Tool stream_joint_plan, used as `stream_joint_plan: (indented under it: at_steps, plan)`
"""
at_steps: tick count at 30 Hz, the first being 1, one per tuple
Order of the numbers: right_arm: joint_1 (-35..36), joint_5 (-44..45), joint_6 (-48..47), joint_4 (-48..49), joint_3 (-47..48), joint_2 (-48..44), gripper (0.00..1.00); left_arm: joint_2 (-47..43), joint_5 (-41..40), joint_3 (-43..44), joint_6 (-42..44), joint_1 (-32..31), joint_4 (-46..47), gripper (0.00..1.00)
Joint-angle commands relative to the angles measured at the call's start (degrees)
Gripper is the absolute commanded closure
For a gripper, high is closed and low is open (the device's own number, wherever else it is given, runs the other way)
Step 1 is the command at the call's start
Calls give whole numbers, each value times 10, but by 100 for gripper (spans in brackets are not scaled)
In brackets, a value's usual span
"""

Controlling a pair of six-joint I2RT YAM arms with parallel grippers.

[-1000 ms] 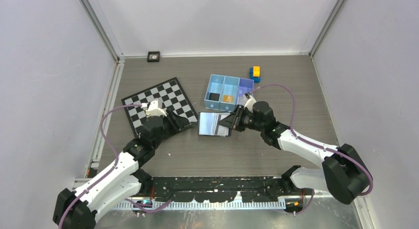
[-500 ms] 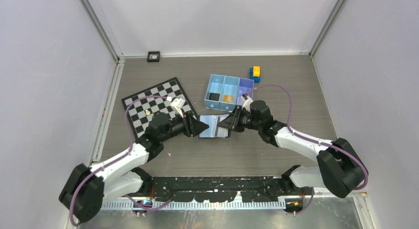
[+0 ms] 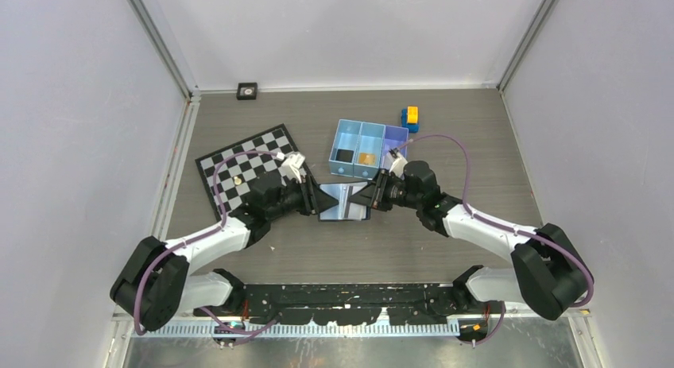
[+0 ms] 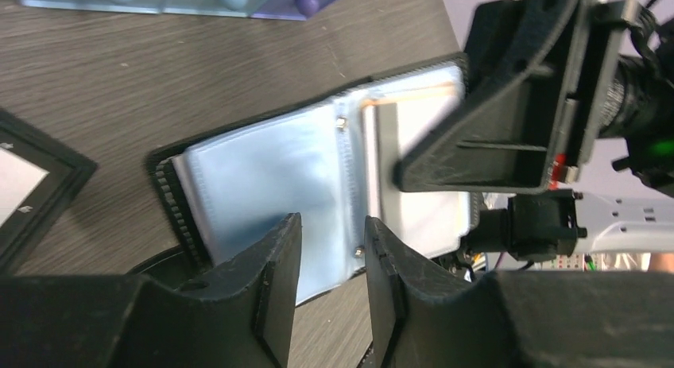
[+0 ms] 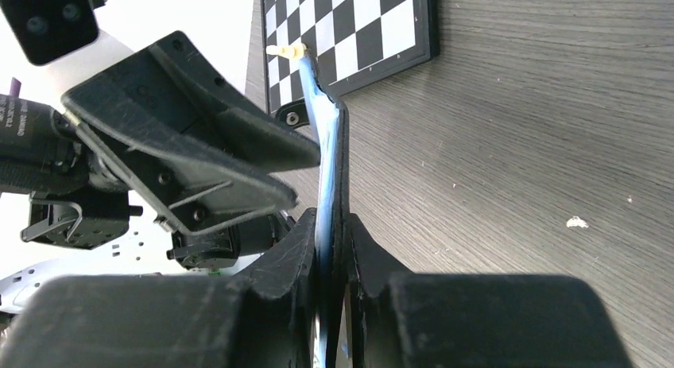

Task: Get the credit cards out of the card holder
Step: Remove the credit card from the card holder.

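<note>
Nearest, the left gripper (image 4: 330,229) has its fingers a narrow gap apart at the near-left edge of the open holder (image 3: 343,203). The clear sleeve shows through that gap, and I cannot tell whether either finger touches it. The right gripper (image 5: 332,221) is clamped on the holder's right edge, black cover and bluish sleeve pinched together between its fingers. In the left wrist view one broad black finger lies across the right page. The holder is held open above the table (image 3: 445,145) between the two grippers, pale silver-blue inner faces up, roughly midway across the table. The cards (image 4: 425,217) seem to sit in its right-hand pocket. A pale face with a grey stripe shows there, with a thin orange edge along its far rim, but the finger hides much of it. Left of the holder and just beyond the left gripper lies a chessboard (image 3: 254,169), turned askew. Just beyond the holder stands a light-blue tray (image 3: 368,129) with something dark in its left compartment and something gold-orange in the middle one. Past the tray's right end sit yellow-and-blue blocks (image 3: 410,118). A small black square thing (image 3: 247,90) rests at the far edge.
</note>
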Motion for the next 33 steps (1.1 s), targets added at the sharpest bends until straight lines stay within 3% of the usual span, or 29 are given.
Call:
stream_joint_plan:
  at_steps: [1, 9, 18, 21, 24, 27, 30, 33]
  plan:
    - [-1, 4, -7, 27, 14, -31, 99, 8, -18, 14, -19, 18, -14, 64]
    - [-1, 22, -6, 31, 1, -60, 100, 12, -124, 9, -49, 42, -88, 67]
    - [-1, 28, -5, 29, -1, -63, 99, 34, -93, 18, -46, 43, -77, 69]
    - [-1, 47, -12, -1, 7, -60, 99, 6, -106, 32, -24, 43, -117, 73]
    - [-1, 55, -16, -12, 11, -56, 100, -73, -181, 16, -9, 43, -169, 72]
    - [-1, 50, -16, -11, 13, -53, 100, -168, -206, -31, -7, 42, -125, 70]
    - [-1, 41, -15, -5, 13, -47, 99, -230, -137, -77, -13, 40, -11, 70]
    - [0, 14, -9, 22, 11, -37, 100, -223, -72, -76, -10, 29, 50, 71]
